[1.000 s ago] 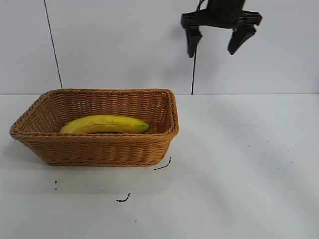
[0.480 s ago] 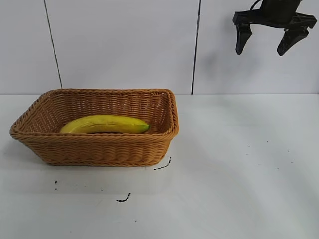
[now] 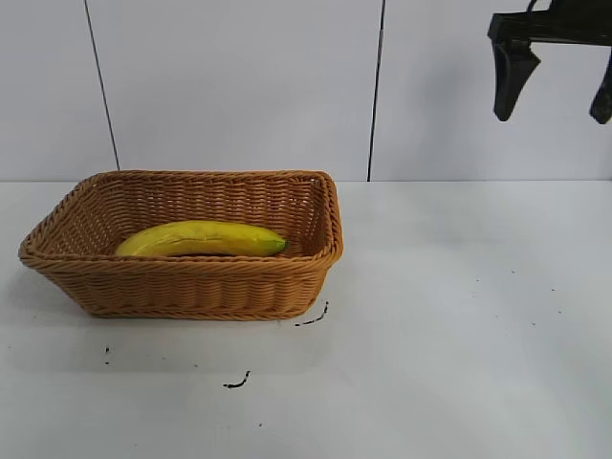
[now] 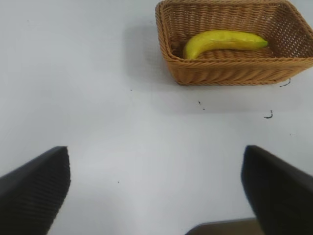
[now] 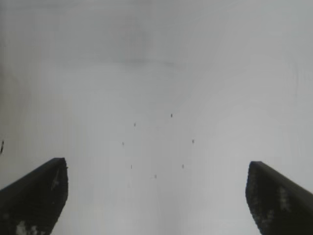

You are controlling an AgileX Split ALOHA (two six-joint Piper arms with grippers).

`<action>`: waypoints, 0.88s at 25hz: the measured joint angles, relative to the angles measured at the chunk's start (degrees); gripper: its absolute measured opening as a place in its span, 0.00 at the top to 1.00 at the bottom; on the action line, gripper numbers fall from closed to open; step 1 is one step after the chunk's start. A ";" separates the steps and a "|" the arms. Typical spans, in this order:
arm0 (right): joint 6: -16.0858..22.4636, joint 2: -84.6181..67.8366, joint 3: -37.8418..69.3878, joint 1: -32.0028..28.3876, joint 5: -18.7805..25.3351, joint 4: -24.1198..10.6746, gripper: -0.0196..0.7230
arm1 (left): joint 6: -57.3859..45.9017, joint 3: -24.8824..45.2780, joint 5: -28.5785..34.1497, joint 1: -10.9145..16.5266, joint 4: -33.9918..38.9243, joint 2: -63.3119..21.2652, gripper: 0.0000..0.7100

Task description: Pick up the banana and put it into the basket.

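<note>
The yellow banana [image 3: 203, 238] lies flat inside the tan wicker basket [image 3: 191, 287] at the table's left. Both also show in the left wrist view: the banana [image 4: 222, 41] in the basket [image 4: 225, 73], far from the left gripper [image 4: 156, 171], which is open and empty above bare table. The left arm is out of the exterior view. My right gripper [image 3: 557, 100] is open and empty, high at the upper right edge, well away from the basket. In the right wrist view its fingers [image 5: 36, 196] stand wide apart over speckled white table.
The white table [image 3: 459, 316] has small black marks near the basket's front [image 3: 311, 317] and further forward [image 3: 237, 382]. A white wall with a dark vertical seam [image 3: 376, 91] stands behind.
My right gripper has moved to the right, from beyond the basket's right end to the upper right edge. The banana and basket have not moved.
</note>
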 joint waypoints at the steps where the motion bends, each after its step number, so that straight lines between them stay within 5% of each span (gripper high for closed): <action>1: -0.04 -3.04 3.29 0.00 0.00 0.00 0.04 | 0.00 0.00 0.00 0.00 0.00 0.00 0.03; 5: -0.14 -14.16 15.86 0.00 -0.20 0.00 0.04 | 0.00 0.00 0.00 0.00 0.00 0.00 0.03; 13: -0.14 -36.75 38.85 0.00 -7.97 0.78 0.04 | 0.00 0.00 0.00 0.00 0.00 0.00 0.03; 22: -0.19 -60.22 45.74 0.00 -10.60 2.01 0.04 | 0.00 0.00 0.00 0.00 0.00 0.00 0.03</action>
